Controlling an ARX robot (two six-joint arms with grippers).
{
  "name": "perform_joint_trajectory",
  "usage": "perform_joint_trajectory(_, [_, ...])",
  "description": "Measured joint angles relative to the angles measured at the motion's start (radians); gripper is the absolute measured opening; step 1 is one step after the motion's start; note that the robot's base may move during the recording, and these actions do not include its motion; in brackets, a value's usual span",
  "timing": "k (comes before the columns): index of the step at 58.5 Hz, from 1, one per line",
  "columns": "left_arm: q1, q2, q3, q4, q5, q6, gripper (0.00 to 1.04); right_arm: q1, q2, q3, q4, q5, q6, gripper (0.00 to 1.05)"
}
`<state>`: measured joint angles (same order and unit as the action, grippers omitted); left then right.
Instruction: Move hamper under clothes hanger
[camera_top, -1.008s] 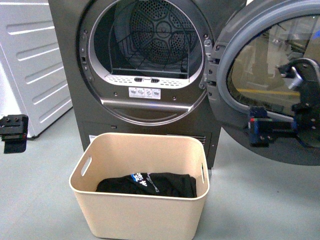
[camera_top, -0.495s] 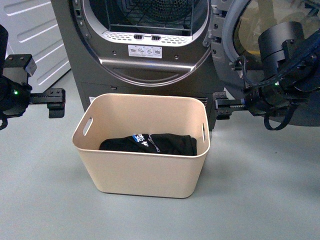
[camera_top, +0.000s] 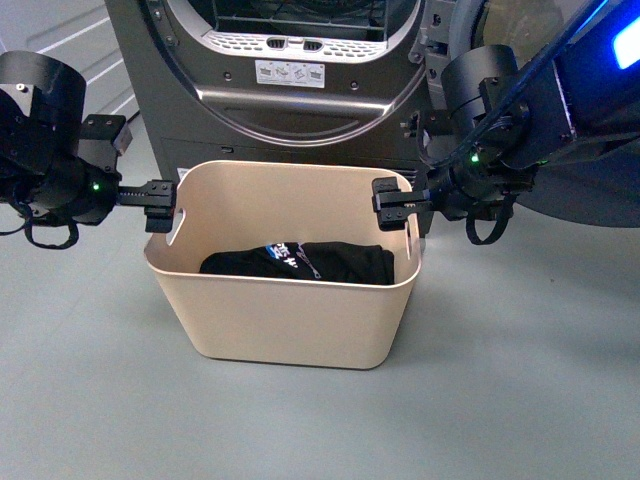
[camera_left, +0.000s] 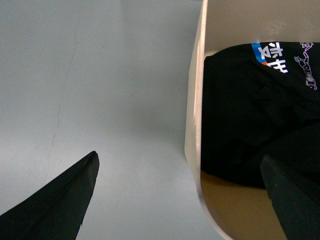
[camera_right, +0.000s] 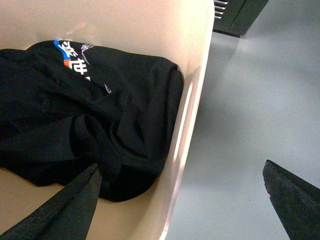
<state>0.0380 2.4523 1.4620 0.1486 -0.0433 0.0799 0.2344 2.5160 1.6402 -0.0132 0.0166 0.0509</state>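
The left pincer (camera_top: 160, 205), tips apart, is straddling the left wall of the hamper (camera_top: 285, 320), having come in from outside since half a second ago; the hamper is sitting on the floor (camera_top: 520, 380) before the dryer (camera_top: 190, 100), its white sticker (camera_top: 293, 73) too small to read; the black garment (camera_top: 330, 265) inside is showing illegible white-and-blue lettering. The right pincer (camera_top: 392, 200), likewise apart and newly arrived, is straddling the right wall.
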Motion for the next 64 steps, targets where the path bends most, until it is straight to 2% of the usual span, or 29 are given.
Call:
perform_joint_trajectory(18, [-0.032, 0.048, 0.05, -0.009, 0.022, 0.008, 0.98, 0.014, 0.096, 0.119, -0.059, 0.072, 0.012, 0.97])
perform_joint_trajectory(37, [-0.023, 0.079, 0.049, 0.016, 0.029, 0.008, 0.98, 0.01, 0.164, 0.192, -0.095, 0.126, 0.022, 0.97])
perform_joint_trajectory(64, [-0.012, 0.153, 0.049, 0.056, 0.029, 0.008, 0.98, -0.001, 0.196, 0.196, -0.1, 0.159, 0.029, 0.97])
